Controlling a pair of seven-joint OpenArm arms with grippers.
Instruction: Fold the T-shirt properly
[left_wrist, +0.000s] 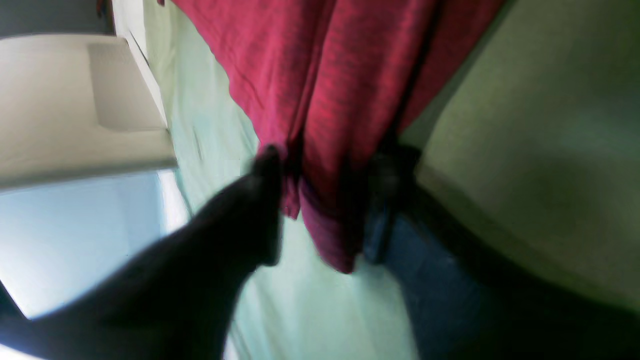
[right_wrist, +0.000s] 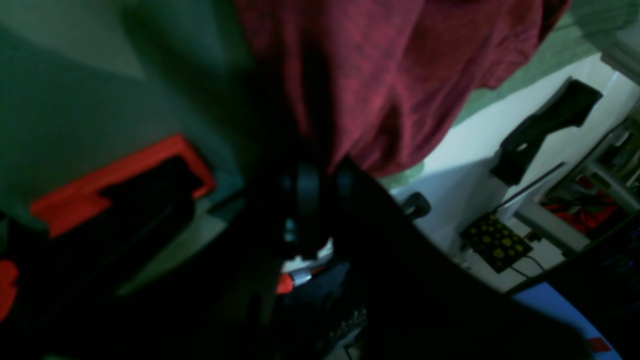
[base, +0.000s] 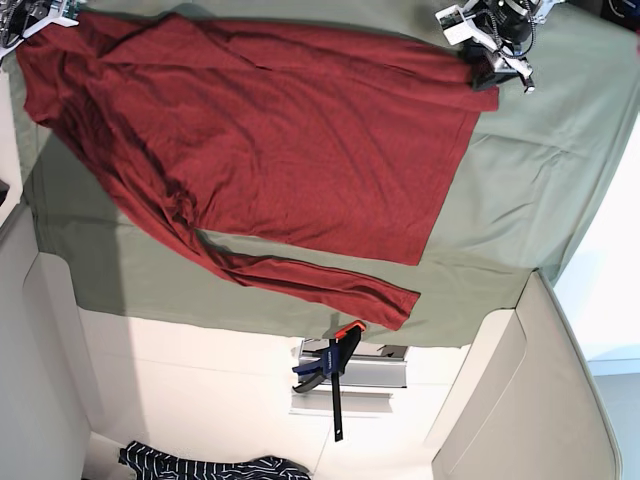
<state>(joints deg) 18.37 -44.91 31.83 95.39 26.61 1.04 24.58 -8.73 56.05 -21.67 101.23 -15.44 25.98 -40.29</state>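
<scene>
T-shirt (base: 300, 150) lies spread across the green-covered tabletop (base: 520, 200), one sleeve trailing toward the edge. At one corner the left claw (left_wrist: 327, 165) pinches a bunched fold of red cloth. The right claw (right_wrist: 324, 181), dark and blurred, seems closed on the opposite corner.

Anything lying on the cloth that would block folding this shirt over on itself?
Nothing visible does. The green cloth around the T-shirt carries a red-and-black clamp near the right claw. The other nearby item is a second clamp, which sits just beyond the cloth's edge near the loose sleeve, outside the fold path.
</scene>
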